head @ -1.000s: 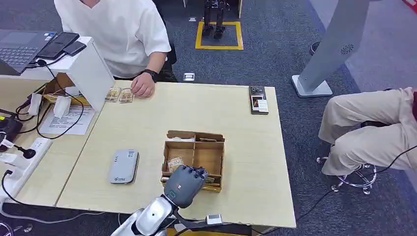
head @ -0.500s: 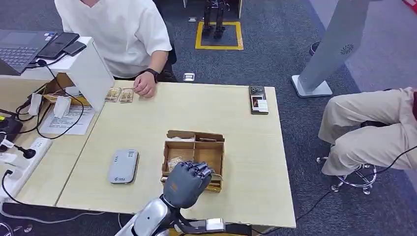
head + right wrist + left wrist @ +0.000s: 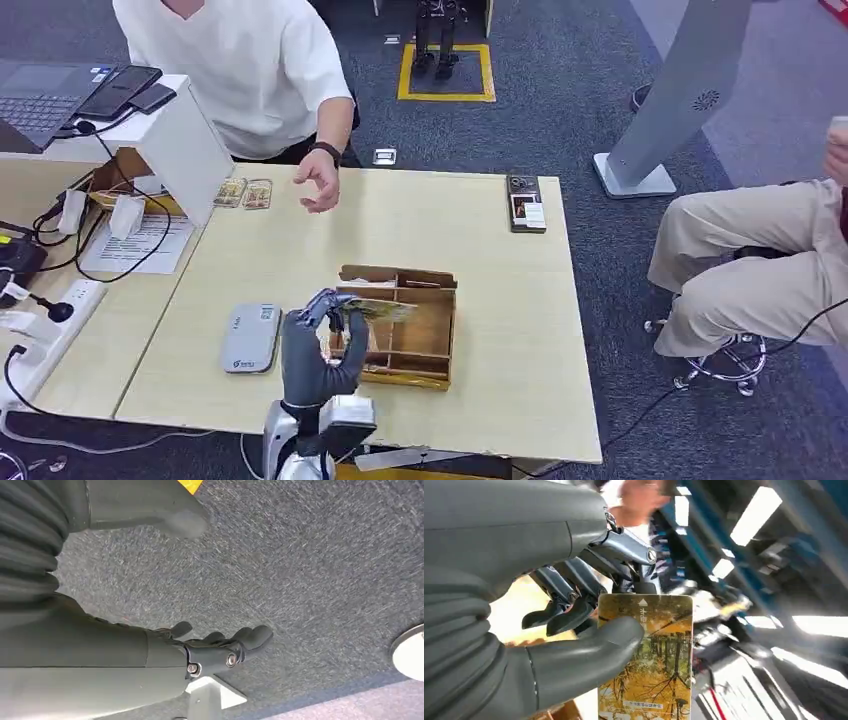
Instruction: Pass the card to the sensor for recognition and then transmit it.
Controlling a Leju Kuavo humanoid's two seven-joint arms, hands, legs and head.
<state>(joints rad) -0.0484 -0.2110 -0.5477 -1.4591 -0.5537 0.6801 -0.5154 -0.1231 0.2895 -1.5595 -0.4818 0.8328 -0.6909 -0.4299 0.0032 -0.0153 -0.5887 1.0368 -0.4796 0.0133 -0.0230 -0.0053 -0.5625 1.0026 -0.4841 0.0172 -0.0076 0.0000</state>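
Head view: we note our left hand (image 3: 318, 350) has lifted the yellow forest-print card (image 3: 378, 311) from the compartmented cardboard box (image 3: 420, 340), pinched firmly, sensor pass next.

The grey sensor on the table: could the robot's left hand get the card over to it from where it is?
Probably yes. The left hand holds the card raised above the box, and the sensor lies just beside it on the table with nothing between them.
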